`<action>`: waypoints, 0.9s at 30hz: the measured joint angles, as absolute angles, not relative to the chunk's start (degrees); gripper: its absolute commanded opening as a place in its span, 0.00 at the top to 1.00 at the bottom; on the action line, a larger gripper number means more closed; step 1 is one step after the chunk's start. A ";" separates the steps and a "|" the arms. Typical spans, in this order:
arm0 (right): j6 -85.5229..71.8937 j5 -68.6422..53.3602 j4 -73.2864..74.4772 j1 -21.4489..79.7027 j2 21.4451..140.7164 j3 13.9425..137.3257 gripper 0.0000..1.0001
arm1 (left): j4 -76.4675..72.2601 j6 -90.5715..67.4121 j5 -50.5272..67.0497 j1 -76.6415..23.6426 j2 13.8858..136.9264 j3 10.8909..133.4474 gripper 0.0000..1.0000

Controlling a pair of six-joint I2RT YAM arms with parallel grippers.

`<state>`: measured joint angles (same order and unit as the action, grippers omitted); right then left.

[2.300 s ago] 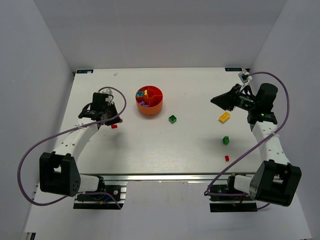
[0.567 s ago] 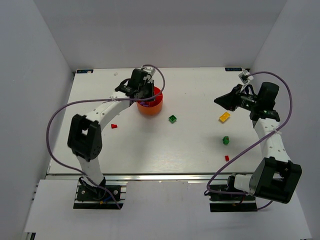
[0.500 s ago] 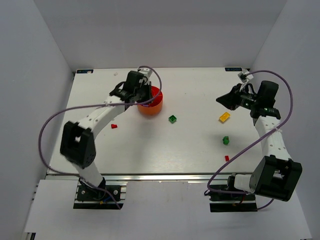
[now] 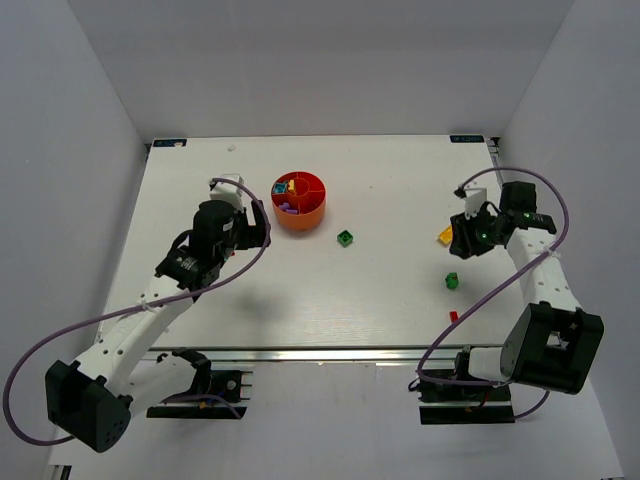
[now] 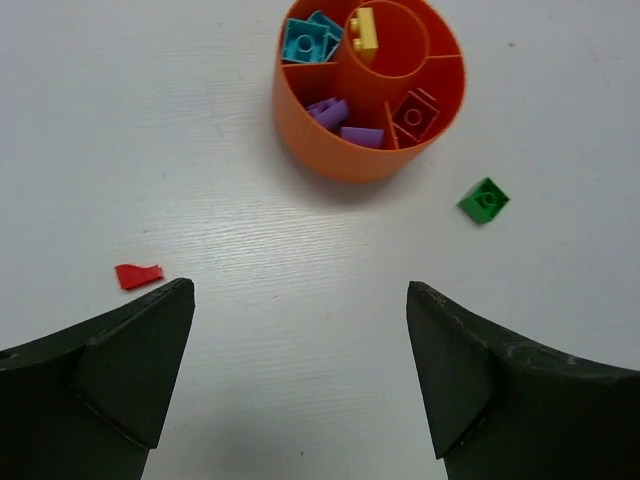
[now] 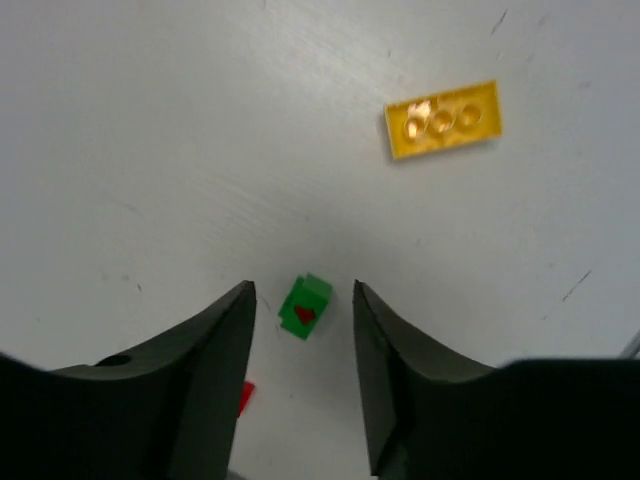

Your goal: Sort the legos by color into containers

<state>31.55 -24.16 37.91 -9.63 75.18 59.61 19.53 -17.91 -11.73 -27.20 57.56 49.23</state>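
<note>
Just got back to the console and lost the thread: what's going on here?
Lego sorting is partway done. The orange bowl already holds cyan legos, purple legos and a red lego in separate wedges, and a yellow lego in its central cup. The left tool hangs open and empty near the bowl, with a red piece and a green lego loose nearby. The right tool is open above a second green lego, a yellow brick lying beyond it.

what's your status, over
Left gripper open, empty. Right gripper open, empty. Bowl partly filled; yellow brick, green brick, red piece loose. Nothing in the way.
</note>
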 measured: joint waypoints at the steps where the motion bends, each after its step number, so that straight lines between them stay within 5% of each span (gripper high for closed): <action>1: 32.38 -23.03 39.64 -9.63 75.09 58.92 0.57 | 20.10 -17.76 -12.84 -27.18 57.84 49.23 0.04; 5: 34.37 -19.16 45.19 -9.56 74.54 53.47 0.59 | 21.08 -17.54 -14.63 -27.14 56.95 49.19 0.04; 17: 34.41 -10.96 50.63 -6.24 78.08 46.39 0.42 | 20.99 -17.56 -15.18 -27.14 52.82 49.19 0.04; 27: 33.17 -6.48 50.41 -2.90 81.08 43.00 0.43 | 20.97 -17.56 -15.27 -27.14 52.82 49.19 0.04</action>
